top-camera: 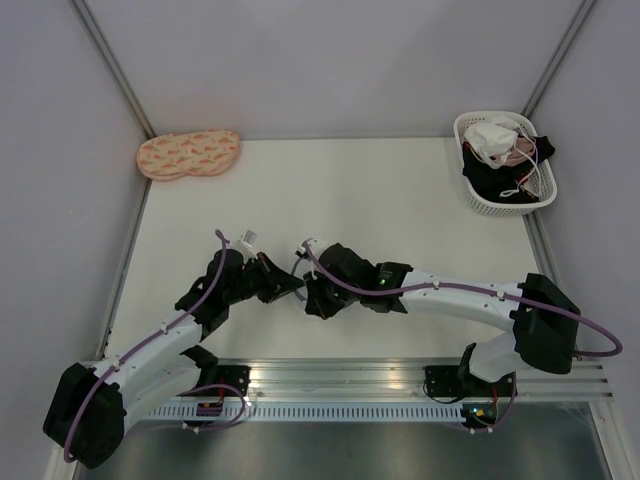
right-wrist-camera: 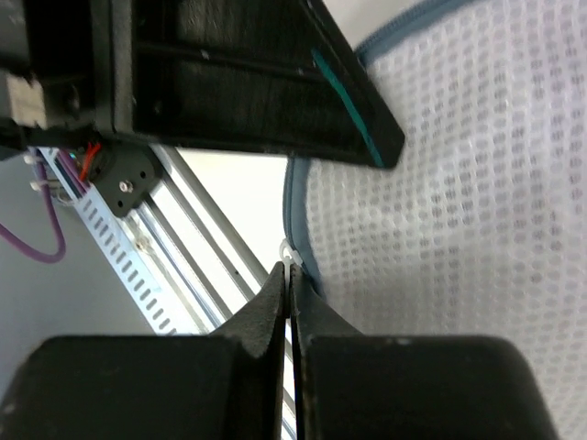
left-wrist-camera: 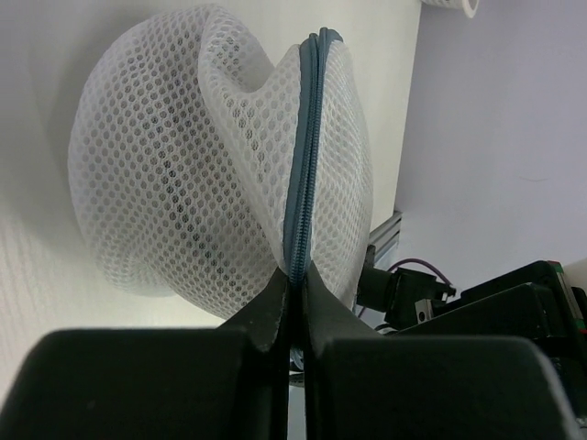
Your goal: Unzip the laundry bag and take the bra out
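The left gripper [left-wrist-camera: 292, 284] is pinched tight on the laundry bag [left-wrist-camera: 174, 174]. It holds the bag by its blue-grey zipper [left-wrist-camera: 307, 156], right at the bottom edge. The right gripper [right-wrist-camera: 289, 275] is pinched together too. A white tab [right-wrist-camera: 288, 249] pokes out at its tips, next to the blue-grey edge. I think that is the zipper pull and the gripper has it, but it is very small.

The bag hangs between the two grippers, close to the front of the table [top-camera: 350, 190]. From above, the arms hide most of it.

The bag looks light and squishy. One side is dented in. The net would stretch and slip if grabbed, so the firm zipper edge is the best place to hold. One gripper should hold that edge while the other pulls the tab along.

I cannot see the bra. It may be inside the bag, but the net shows nothing clear.

Far back on the left lies a peach pad [top-camera: 188, 155]. Far back on the right sits a white basket [top-camera: 480, 205] with clothes in it.

Count: two grippers, one bag, one zipper, one tab, one pad, one basket.
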Motion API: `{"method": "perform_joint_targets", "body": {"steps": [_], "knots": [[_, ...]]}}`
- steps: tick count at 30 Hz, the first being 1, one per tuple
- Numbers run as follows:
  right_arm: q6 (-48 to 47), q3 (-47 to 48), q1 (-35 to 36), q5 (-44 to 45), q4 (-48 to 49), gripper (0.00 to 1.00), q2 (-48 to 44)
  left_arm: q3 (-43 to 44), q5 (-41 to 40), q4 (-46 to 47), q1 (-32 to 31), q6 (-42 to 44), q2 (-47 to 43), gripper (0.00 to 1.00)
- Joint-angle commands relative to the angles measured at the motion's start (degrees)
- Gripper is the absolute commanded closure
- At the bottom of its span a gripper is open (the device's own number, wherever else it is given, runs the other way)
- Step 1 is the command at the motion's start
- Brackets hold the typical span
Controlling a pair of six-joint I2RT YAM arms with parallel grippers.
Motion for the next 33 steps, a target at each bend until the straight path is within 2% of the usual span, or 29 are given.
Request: {"method": "perform_joint_targets", "body": {"steps": [1, 3, 6, 12, 14, 17, 21, 22, 23, 24, 25, 26, 27, 28, 30, 32, 33], "knots": [[-3.62, 0.58, 0.48, -1.75, -7.47, 0.99, -2.22, 2.51, -3.99, -1.7, 0.62, 5.75, 0.14, 0.98], [-3.71, -0.56, 0.48, 1.93, -12.55, 1.0, -3.19, 4.34, -3.9, -3.19, 1.15, 8.21, 1.55, 0.98], [-2.57, -1.79, 0.39, 12.82, -19.15, 1.0, -4.51, 6.11, -2.15, -3.98, 2.11, 10.76, 3.56, 0.98], [2.0, -3.64, -2.07, 26.19, -25.76, 0.99, -6.35, 9.53, 4.7, -3.64, 2.82, 16.03, 8.4, 0.98], [2.88, -4.0, -4.69, 30.58, -26.12, 1.0, -5.74, 10.94, 7.51, -3.55, 2.82, 18.4, 12.26, 0.98], [1.75, -3.65, -8.3, 33.84, -25.07, 0.99, -4.51, 14.28, 16.63, -3.46, 2.82, 21.56, 19.02, 0.98], [-0.19, -1.63, -11.21, 33.24, -20.86, 1.0, -2.84, 21.12, 24.21, -2.76, 2.82, 25.61, 26.94, 0.98], [-0.37, -1.02, -11.47, 33.33, -20.5, 1.0, -2.49, 22.27, 25.27, -2.58, 2.82, 26.58, 28.35, 0.94], [-0.46, -0.4, -11.56, 33.24, -20.32, 1.0, -1.88, 23.5, 25.63, -2.49, 2.82, 27.37, 29.93, 0.63], [-0.46, 0.65, -11.56, 33.24, -20.15, 1.0, -1.7, 25.34, 25.02, -2.41, 2.82, 27.46, 30.03, 0.45], [-0.46, 1.1, -11.65, 33.06, -20.23, 1.0, -1.61, 25.97, 23.8, -2.41, 2.82, 27.29, 29.77, 0.32], [-0.46, 1.45, -11.65, 33.06, -20.23, 0.99, -1.78, 27.02, 20.57, -2.58, 2.82, 26.68, 28.29, 0.13], [-0.37, 1.54, -11.65, 32.98, -20.14, 1.0, -2.04, 27.38, 18.53, -3.71, 2.82, 26.41, 27.49, 0.07], [-0.2, 1.45, -11.65, 33.06, -20.14, 1.0, -2.31, 27.64, 16.43, -3.98, 2.82, 26.15, 26.44, 0.05], [-0.02, 0.84, -11.65, 32.98, -20.06, 1.0, -3.27, 28.09, 5.37, -13.24, 2.82, 25.01, 22.22, 0.03], [0.25, -0.21, -11.65, 32.01, -19.71, 1.0, -4.33, 27.13, -4.63, -18.55, 2.82, 23.25, 18.88, 0.02], [0.25, -0.65, -11.65, 31.57, -19.44, 0.99, -4.77, 26.16, -5.99, -19.97, 2.82, 22.55, 14.86, 0.02]]}}
